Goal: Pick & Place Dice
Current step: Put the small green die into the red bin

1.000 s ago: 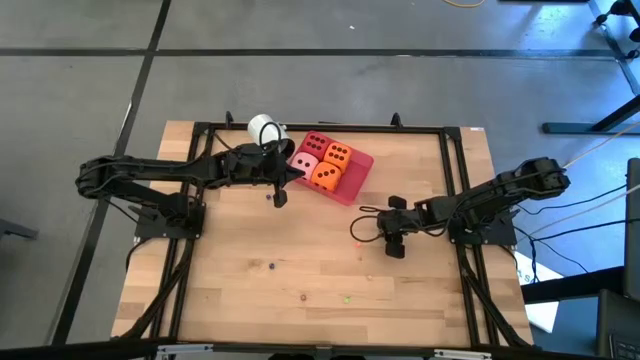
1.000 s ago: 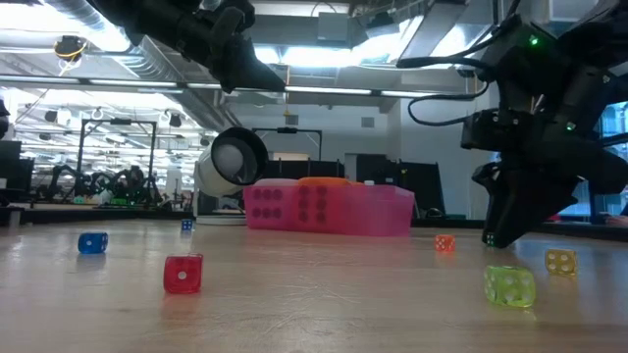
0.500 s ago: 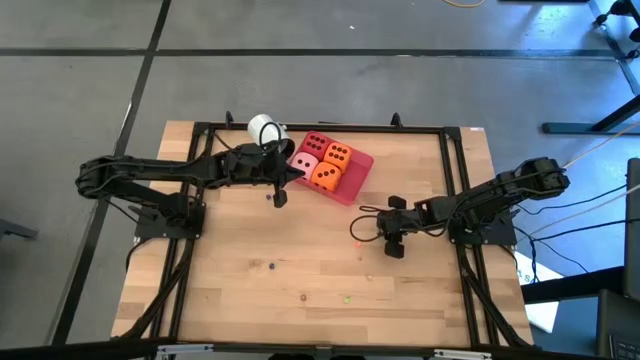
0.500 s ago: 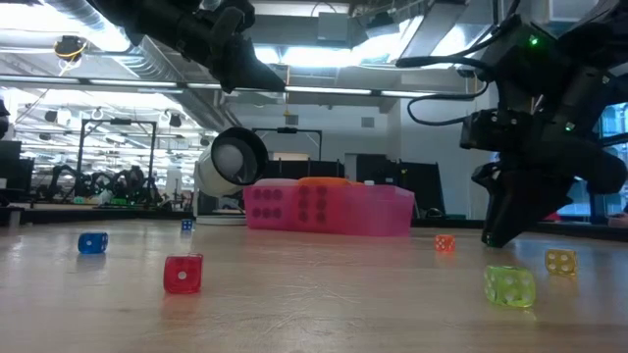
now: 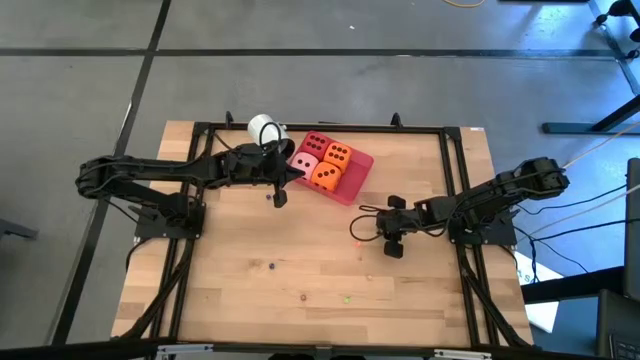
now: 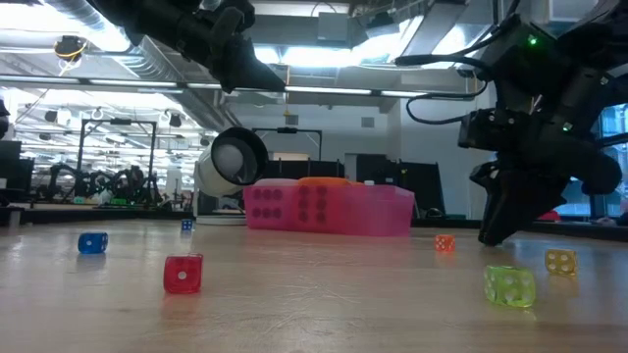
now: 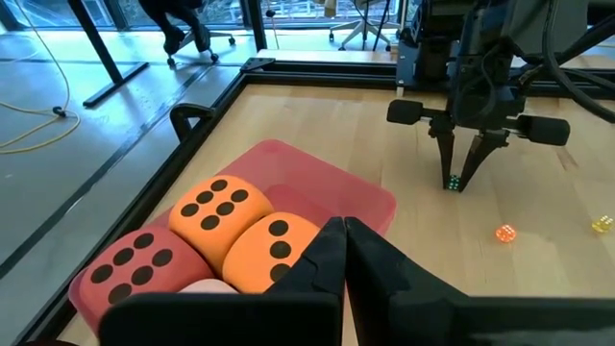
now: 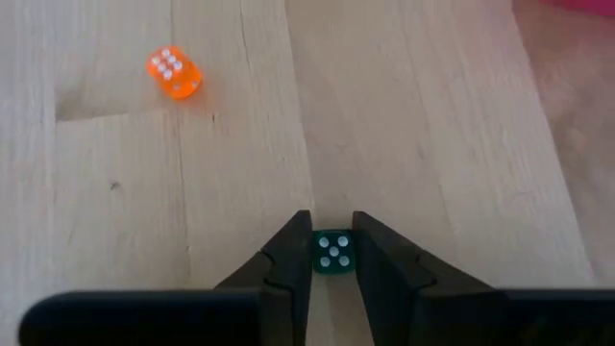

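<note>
The dice, two orange (image 5: pixel 338 154) (image 5: pixel 325 176), one red (image 5: pixel 318 144) and one pink (image 5: pixel 304 163), sit packed in the red-pink tray (image 5: pixel 357 180) at the table's far middle. My left gripper (image 7: pixel 344 227) hangs shut above the tray's near left edge and touches nothing. Toward the table's right, my right gripper (image 8: pixel 333 252) points steeply down at the tabletop, shut on a small dark green die (image 7: pixel 453 182) that rests on the wood. My right gripper pinches the small green die's two opposite sides (image 8: pixel 317 252) between its fingertips (image 8: pixel 370 252). The fingers come from above, slanting down. The die sits on the tabletop with its five-pip face up.
A white cup (image 5: pixel 265 129) lies on its side left of the tray. Small dice are scattered on the wood: orange (image 8: pixel 174 73) close to my right gripper, yellow-green (image 6: pixel 509 286), yellow (image 6: pixel 560 260), red (image 6: pixel 183 274) and blue (image 6: pixel 92 242). A black frame (image 5: pixel 460 150) borders the table.
In the low view my right gripper's visible finger has slid a little sideways, closing in around the small green die. Neither arm has otherwise moved.
</note>
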Robot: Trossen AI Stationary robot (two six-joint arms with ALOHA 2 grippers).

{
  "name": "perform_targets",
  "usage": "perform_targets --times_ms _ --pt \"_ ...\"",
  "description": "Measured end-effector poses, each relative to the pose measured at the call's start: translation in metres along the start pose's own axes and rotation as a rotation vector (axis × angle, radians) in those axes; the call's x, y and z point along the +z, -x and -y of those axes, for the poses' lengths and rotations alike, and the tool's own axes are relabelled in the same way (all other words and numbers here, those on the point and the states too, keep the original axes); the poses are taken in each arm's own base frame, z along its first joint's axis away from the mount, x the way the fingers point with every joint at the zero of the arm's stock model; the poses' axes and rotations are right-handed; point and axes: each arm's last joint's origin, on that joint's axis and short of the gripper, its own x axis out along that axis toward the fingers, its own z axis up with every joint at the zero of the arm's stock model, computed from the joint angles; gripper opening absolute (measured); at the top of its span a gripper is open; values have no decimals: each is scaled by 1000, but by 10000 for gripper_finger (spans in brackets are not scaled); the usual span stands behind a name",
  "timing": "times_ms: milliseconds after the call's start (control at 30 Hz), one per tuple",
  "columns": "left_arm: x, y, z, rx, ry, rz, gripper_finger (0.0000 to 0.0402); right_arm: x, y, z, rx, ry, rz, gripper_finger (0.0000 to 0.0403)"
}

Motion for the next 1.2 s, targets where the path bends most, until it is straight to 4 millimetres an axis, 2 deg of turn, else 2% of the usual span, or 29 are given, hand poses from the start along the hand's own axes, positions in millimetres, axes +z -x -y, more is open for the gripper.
perform_targets --times_ms 233,400,667,800,933,1067,1200 --pt "0 0 0 0 -2 0 2 10 0 -1 -11 -10 109 73" --pt "0 0 0 0 -2 0 3 20 2 -1 -107 71 224 73" --pt "0 0 0 0 -1 0 1 55 14 12 -310 175 558 73" --pt "0 0 0 0 -1 0 4 71 23 33 -442 113 695 73" --pt "0 0 0 0 -1 1 1 75 26 63 -540 -15 718 73" --pt "0 0 0 0 -1 2 2 73 22 95 -465 -95 709 73" --pt "0 0 0 1 -1 5 6 75 15 113 -349 -101 653 73"
